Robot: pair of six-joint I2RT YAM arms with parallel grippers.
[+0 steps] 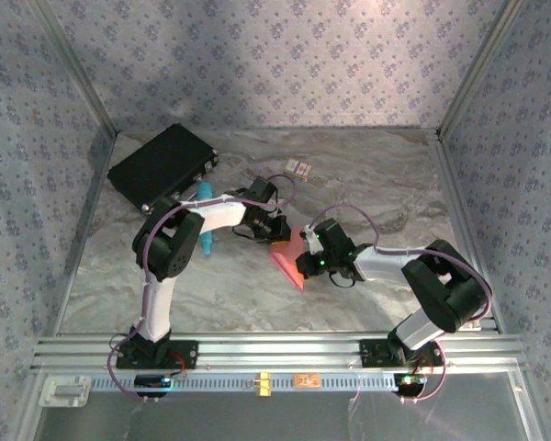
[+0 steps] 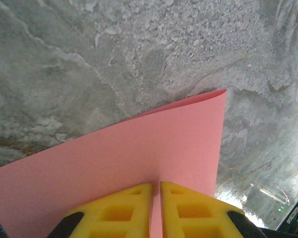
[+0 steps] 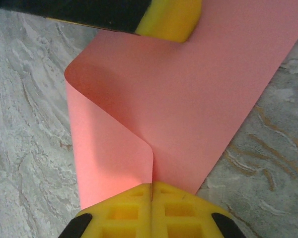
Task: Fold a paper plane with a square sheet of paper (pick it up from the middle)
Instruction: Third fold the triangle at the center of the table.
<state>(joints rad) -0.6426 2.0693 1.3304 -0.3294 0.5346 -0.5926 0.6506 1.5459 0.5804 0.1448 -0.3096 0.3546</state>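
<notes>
**Grippers pinch the pink sheet between them**

Left gripper [image 1: 277, 228] and right gripper [image 1: 308, 241] meet near the middle of the table [image 1: 386, 184], and each is clamped on the sheet of paper [image 1: 289, 262]. In the left wrist view, the left gripper [image 2: 156, 186] has its yellow fingers [image 2: 119, 210] pressed almost together, with the face of the sheet of paper [image 2: 139, 153] showing through the slit between them. In the right wrist view, the right gripper [image 3: 151, 186] is closed tight on the sheet of paper [image 3: 203, 99]. There the paper curls over on itself in a soft, rounded fold just ahead of the fingertips. One yellow finger [image 3: 171, 22] of the left gripper shows at the far edge of the sheet.

From above, the salmon-pink paper hangs between the two grippers and tapers to a point toward the near side. Whether that point rests on the table I cannot tell.

The table has a grey marbled top with paler veins. A black case [image 1: 161, 165] lies at the far left corner. A teal marker [image 1: 203, 190] sits just beside it, partly under the left arm. Two tiny patterned cards [image 1: 298, 167] lie farther back near the centre. Walls [image 1: 275, 64] papered in a small blue floral print close in three sides, with aluminium posts at the corners. A ribbed aluminium rail [image 1: 275, 349] along the near edge carries both arm bases.
</notes>
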